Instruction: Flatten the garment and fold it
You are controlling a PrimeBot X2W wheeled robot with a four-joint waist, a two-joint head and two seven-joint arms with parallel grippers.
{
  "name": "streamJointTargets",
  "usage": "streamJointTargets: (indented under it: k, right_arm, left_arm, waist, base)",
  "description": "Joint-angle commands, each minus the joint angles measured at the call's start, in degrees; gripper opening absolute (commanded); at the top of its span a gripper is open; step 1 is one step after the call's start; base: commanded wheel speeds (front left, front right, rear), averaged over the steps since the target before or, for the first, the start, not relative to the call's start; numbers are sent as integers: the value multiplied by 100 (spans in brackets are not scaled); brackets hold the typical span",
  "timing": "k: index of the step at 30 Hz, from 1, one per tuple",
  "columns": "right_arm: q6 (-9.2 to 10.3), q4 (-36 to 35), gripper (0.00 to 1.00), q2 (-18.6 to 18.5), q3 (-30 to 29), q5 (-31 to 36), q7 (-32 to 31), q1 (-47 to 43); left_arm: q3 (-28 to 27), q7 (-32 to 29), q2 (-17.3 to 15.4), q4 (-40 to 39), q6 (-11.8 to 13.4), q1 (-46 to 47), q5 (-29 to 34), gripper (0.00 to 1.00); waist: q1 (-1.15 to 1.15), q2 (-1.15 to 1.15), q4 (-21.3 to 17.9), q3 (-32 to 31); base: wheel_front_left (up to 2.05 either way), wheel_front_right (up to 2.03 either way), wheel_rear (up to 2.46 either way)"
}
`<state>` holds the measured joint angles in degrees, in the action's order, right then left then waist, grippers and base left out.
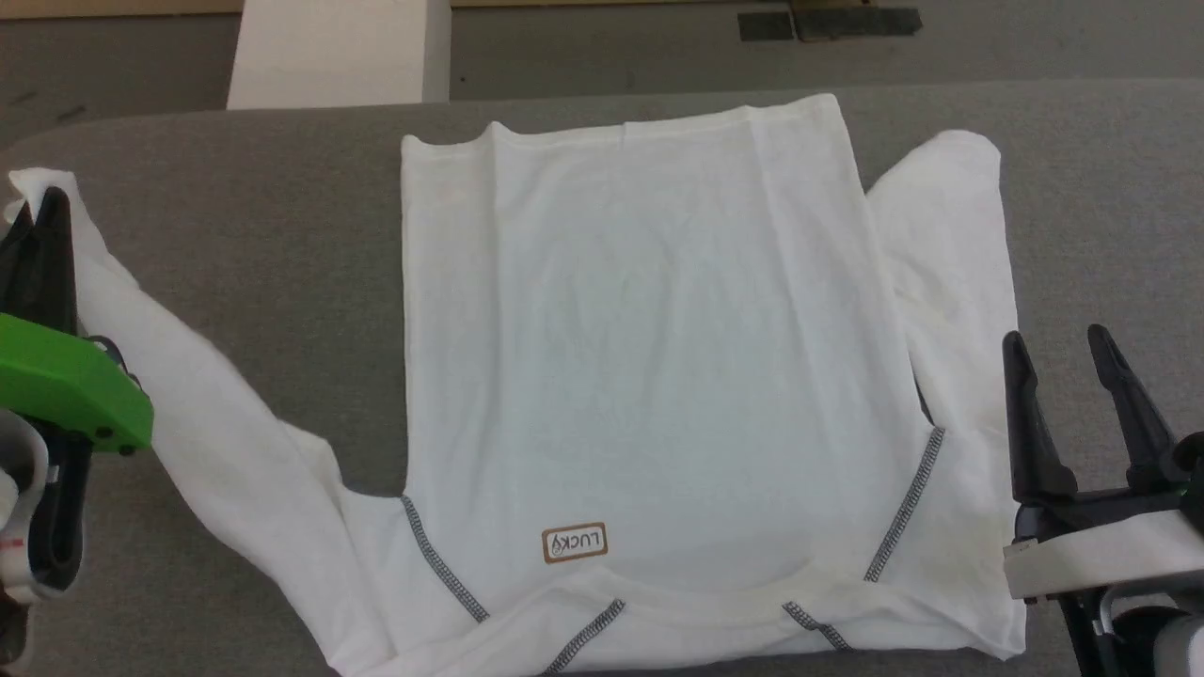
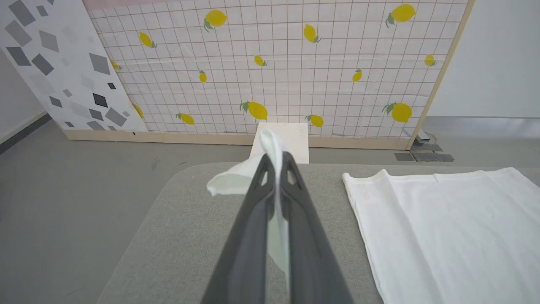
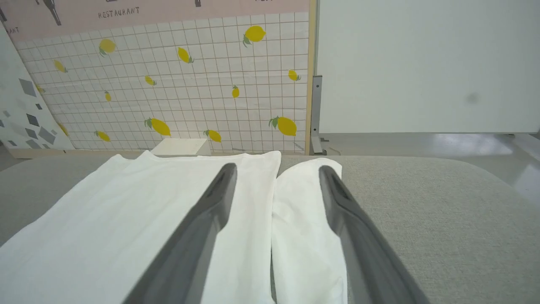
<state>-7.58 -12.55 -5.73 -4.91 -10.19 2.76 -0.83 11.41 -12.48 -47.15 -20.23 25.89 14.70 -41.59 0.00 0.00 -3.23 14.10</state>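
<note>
Garment flat on grey table, neck twd robot, hem near far edge. L sleeve stretched out left, cuff pinched tight in left gripper. Right gripper jaws spread wide, by R sleeve. Table runs wide past both sleeves. White box beyond far edge.

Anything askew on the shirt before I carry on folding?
Yes. The shirt lies flat on the table, but its left sleeve splays out diagonally from the body, cuff pinched in the left gripper, while the right sleeve lies straight alongside the body. No damage shows.
</note>
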Motion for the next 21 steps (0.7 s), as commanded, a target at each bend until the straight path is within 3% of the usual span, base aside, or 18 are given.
streamJointTargets:
  k: [1,6,12,16,21]
  right_arm:
    - [9,-32,100,21,-18,21,-19,-72]
    - [9,-107,100,50,3,40,-98,-171]
    - [9,-104,100,47,63,16,-135,-199]
    - [9,-85,100,36,100,-9,-130,-179]
    - [9,-70,100,48,97,-49,-96,-113]
  left_arm:
    - [-35,-61,-97,-276,84,-146,25,0]
    - [-32,-167,-271,-1066,148,-286,127,0]
    - [822,-389,73,-1741,-71,42,311,0]
    - [1950,-621,848,-1689,-486,656,468,0]
    - [3299,-706,2298,-649,-1086,1408,510,0]
  waist:
    - [0,0,367,-398]
    - [0,0,425,-507]
    - [0,0,387,-569]
    - [0,0,308,-552]
    - [0,0,136,-446]
  base:
    - [0,0,0]
    - [0,0,0]
    - [0,0,0]
    - [0,0,0]
    - [0,0,0]
